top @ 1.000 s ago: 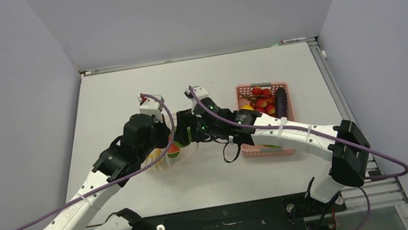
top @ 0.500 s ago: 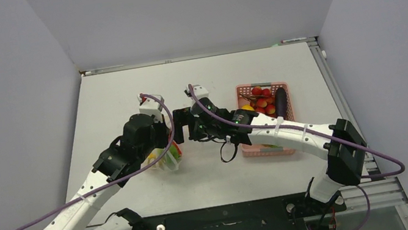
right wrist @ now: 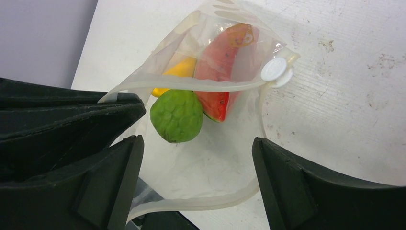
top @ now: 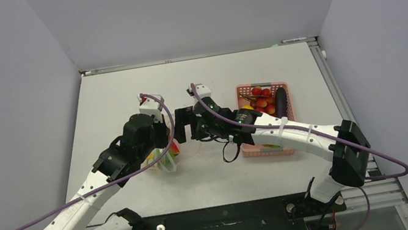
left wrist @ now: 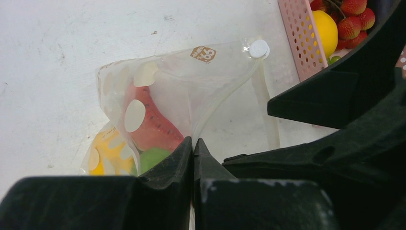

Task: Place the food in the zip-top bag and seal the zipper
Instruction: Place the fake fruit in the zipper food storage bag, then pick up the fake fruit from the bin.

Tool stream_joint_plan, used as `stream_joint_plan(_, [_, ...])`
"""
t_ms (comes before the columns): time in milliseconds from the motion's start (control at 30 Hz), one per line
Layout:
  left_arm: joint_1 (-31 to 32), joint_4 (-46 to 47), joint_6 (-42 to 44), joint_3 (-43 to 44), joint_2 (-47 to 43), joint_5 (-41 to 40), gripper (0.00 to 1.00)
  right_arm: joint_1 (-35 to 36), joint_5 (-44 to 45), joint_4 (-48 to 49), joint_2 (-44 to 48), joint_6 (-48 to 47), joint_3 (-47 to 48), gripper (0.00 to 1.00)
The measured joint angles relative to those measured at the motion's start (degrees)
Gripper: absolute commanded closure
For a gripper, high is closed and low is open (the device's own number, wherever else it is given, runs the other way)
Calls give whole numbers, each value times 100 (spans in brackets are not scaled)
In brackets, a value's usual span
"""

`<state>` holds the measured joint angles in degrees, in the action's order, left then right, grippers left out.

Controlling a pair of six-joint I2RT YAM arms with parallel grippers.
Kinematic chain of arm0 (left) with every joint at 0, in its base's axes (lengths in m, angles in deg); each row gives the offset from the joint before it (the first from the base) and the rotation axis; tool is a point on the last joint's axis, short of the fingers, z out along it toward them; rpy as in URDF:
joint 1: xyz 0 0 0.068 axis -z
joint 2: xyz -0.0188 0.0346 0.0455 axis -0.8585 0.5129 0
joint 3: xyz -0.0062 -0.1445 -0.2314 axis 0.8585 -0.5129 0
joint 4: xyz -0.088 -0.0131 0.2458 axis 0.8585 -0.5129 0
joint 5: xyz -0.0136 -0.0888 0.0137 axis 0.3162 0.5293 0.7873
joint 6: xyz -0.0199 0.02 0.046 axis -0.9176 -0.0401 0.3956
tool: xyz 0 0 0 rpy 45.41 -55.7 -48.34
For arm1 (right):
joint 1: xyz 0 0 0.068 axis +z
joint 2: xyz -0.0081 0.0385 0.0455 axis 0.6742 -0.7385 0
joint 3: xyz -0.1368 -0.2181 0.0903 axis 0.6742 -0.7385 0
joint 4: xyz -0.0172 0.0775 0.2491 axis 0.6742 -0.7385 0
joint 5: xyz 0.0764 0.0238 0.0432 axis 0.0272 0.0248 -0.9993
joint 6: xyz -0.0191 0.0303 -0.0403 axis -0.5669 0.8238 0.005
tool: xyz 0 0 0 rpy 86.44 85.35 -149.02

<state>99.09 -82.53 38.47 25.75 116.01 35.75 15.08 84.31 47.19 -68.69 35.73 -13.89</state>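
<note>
Two white-shelled arms (top: 83,207) with bulky black joints (top: 349,157) and long looping purple cables (top: 407,168)

One zip-top bag (right wrist: 218,146) is near the middle of the bench (top: 118,94), with three food pieces inside: one green bumpy fruit (right wrist: 176,115), one red slice (right wrist: 221,72) and one yellow piece (right wrist: 181,68). One pink basket (top: 245,89) sits toward the bench's right edge. It holds one dark elongated piece (top: 280,101), one yellow lemon (left wrist: 325,28) and a cluster of red berries (top: 261,102), at least four but too bunched to count exactly.
</note>
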Motion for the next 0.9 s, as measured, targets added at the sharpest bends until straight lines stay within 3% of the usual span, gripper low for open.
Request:
stream_joint_plan(467, [-4,0,0,0,0,7,100,-105,868,-929,1401,-267,-15,20])
stream_joint_plan(900, [-4,0,0,0,0,7,100,-1132,1552,-2118,2146,-426,-275,22])
